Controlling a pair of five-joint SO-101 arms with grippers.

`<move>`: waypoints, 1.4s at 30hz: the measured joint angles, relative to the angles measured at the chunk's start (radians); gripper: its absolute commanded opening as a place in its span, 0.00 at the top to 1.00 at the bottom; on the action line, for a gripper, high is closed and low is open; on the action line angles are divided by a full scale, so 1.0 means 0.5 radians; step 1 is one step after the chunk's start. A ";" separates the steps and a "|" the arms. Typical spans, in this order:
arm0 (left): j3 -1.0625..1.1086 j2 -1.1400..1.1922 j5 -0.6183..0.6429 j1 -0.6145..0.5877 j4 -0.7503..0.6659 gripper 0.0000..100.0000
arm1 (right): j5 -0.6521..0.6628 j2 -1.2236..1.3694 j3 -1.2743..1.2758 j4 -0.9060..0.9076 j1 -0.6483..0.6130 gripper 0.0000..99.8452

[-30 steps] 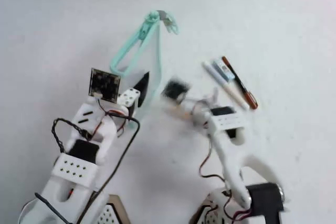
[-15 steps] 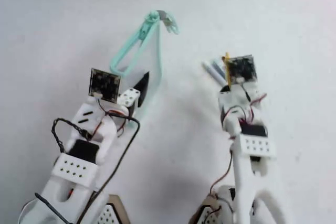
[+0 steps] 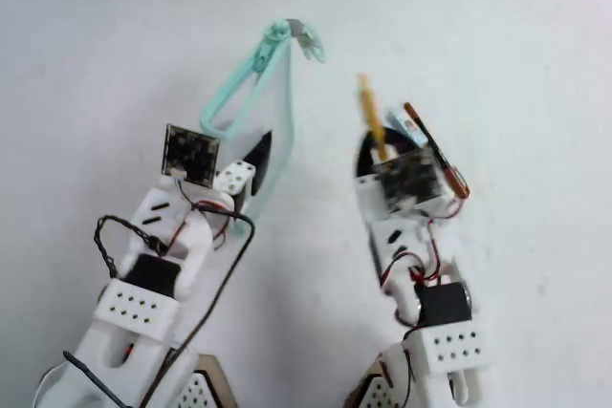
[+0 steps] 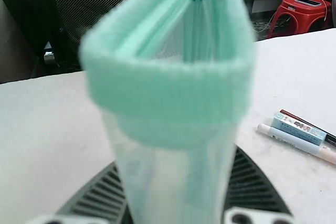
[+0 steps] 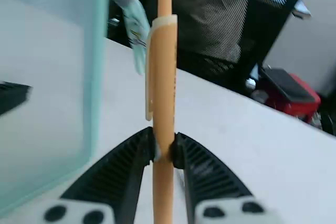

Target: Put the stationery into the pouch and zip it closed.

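Right end effector [image 5: 164,153] clamps the stiff, probably slippery orange plastic pen [image 5: 161,72] mid-barrel; left end effector [image 3: 256,161] pinches the limp mint-green mesh pouch [image 4: 168,98].

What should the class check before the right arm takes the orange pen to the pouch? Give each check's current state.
1. The orange pen is clamped in the right gripper: ok.
2. The pouch is gripped by the left gripper: ok.
3. The pouch is unzipped and gaping open: ok.
4. The orange pen is lined up over the opening: not ok; it is off to the pouch's side, apart from it.
5. The other stationery is packed: not ok; the white pen and the brown pen lie on the table.
6. The inside of the pouch is free of items: ok.
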 measured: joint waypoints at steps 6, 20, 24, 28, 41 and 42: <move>0.000 0.000 0.000 0.000 0.000 0.80 | 0.074 -0.012 -0.617 0.068 -0.264 0.98; 0.000 0.000 0.000 0.000 0.000 0.80 | -0.009 1.320 -1.577 -0.460 -0.687 0.98; 0.000 0.000 0.000 0.000 0.000 0.80 | -0.012 1.427 -1.626 -0.460 -0.736 0.98; 0.000 0.000 0.000 0.000 0.000 0.80 | -0.015 1.522 -1.626 -0.460 -0.761 0.98; 0.000 0.000 0.000 0.000 0.000 0.80 | -0.018 1.583 -1.639 -0.313 -0.752 0.98; 0.003 0.000 0.000 0.000 0.000 0.80 | -0.018 1.583 -1.648 -0.273 -0.743 0.98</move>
